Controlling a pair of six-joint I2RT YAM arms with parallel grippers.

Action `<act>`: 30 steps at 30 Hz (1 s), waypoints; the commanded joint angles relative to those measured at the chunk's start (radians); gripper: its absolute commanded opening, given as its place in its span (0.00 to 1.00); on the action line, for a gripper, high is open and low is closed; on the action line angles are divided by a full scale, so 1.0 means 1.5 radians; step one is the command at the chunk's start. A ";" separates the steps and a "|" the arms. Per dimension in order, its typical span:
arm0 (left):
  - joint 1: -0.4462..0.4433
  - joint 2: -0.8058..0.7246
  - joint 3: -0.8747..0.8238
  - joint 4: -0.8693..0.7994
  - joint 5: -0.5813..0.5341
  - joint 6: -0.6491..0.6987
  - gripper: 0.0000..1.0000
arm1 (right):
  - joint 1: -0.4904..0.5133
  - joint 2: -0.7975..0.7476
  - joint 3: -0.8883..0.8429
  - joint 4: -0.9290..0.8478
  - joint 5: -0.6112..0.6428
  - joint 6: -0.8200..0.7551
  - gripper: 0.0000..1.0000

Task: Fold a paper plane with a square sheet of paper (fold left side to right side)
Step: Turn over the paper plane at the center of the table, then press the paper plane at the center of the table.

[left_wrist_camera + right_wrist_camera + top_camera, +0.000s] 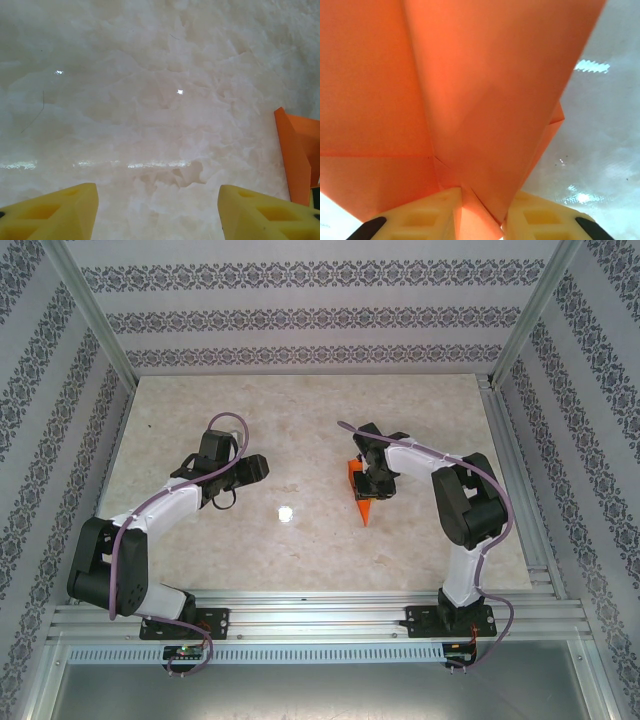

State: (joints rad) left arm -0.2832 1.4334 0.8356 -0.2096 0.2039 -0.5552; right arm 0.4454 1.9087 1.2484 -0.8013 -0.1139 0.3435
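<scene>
**Right gripper (482,207), seen from its own wrist.** The two yellow fingers (425,217) are set on either side of a downward fold of the paper plane (485,100), and the edge of that fold is lodged in the narrow gap between them. Whether the fold is pinched or merely flanked cannot be told, because the contact is hidden by the paper itself. The sheet is already folded into a pointed dart with a centre crease, and its panels are spread above and ahead of the right gripper. This suggests that the keel is presented to the fingers so that a crease can be pressed or the shape set down.

**Seen from above.** The paper plane (364,508) is found directly at the right gripper (375,483), with its pointed nose projecting toward that arm's own base. The left gripper (255,468) is held well to the left of the right gripper, low over the marbled table (300,410). Its fingers are spread wide with nothing between them. It is probably kept clear so that the folds are not disturbed. It is nonetheless turned toward the work, since an orange edge (295,155) is caught at the side of its wrist view. The folding is judged to be largely complete.
</scene>
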 commanded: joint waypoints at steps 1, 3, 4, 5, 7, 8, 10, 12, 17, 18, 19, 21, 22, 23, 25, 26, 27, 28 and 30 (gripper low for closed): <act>0.002 0.002 0.015 0.010 -0.002 0.005 0.65 | 0.007 -0.026 0.016 -0.002 -0.032 0.007 0.27; 0.002 0.003 0.015 0.012 -0.001 0.005 0.65 | 0.010 -0.024 0.017 0.000 -0.040 0.009 0.27; 0.001 0.005 0.015 0.012 -0.001 0.005 0.65 | 0.010 -0.023 0.017 0.001 -0.043 0.010 0.27; 0.001 0.005 0.015 0.011 -0.001 0.006 0.65 | 0.011 -0.022 0.017 0.002 -0.044 0.011 0.27; 0.001 0.006 0.015 0.010 -0.001 0.006 0.65 | 0.015 -0.023 0.020 0.001 -0.044 0.012 0.24; 0.001 0.007 0.015 0.010 -0.001 0.006 0.65 | 0.016 -0.024 0.022 0.000 -0.043 0.012 0.21; 0.001 0.008 0.015 0.010 -0.001 0.007 0.65 | 0.022 -0.024 0.031 -0.008 -0.036 0.009 0.17; 0.002 0.009 0.015 0.011 -0.001 0.007 0.65 | 0.029 -0.022 0.041 -0.021 -0.019 0.005 0.11; 0.001 0.012 0.015 0.012 0.000 0.007 0.65 | 0.049 -0.017 0.067 -0.055 0.025 -0.001 0.09; 0.002 0.014 0.015 0.012 0.001 0.007 0.65 | 0.055 -0.015 0.074 -0.065 0.038 -0.003 0.09; 0.001 0.014 0.015 0.012 0.001 0.006 0.65 | 0.060 -0.012 0.079 -0.072 0.051 -0.005 0.09; 0.001 0.016 0.016 0.012 0.001 0.006 0.65 | 0.066 -0.004 0.085 -0.078 0.057 -0.006 0.09; 0.001 0.015 0.017 0.013 0.003 0.006 0.65 | 0.067 0.002 0.085 -0.076 0.054 -0.005 0.09; 0.001 0.016 0.016 0.012 0.003 0.006 0.65 | 0.067 0.006 0.085 -0.074 0.051 -0.004 0.09; 0.001 0.017 0.017 0.012 0.004 0.007 0.65 | 0.067 0.018 0.087 -0.074 0.055 -0.004 0.09; 0.000 0.017 0.017 0.011 0.005 0.007 0.65 | 0.068 0.021 0.088 -0.073 0.056 -0.003 0.10; 0.001 0.018 0.018 0.010 0.004 0.008 0.65 | 0.069 0.026 0.089 -0.074 0.056 -0.003 0.10; 0.001 0.017 0.018 0.010 0.004 0.008 0.65 | 0.069 0.028 0.088 -0.071 0.055 -0.004 0.10; 0.000 0.019 0.018 0.009 0.005 0.008 0.65 | 0.069 0.034 0.089 -0.070 0.052 -0.003 0.12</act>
State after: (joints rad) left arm -0.2832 1.4525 0.8364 -0.2096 0.2043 -0.5552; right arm 0.5434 1.9362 1.3598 -0.8986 -0.0601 0.3458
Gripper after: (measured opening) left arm 0.648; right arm 0.113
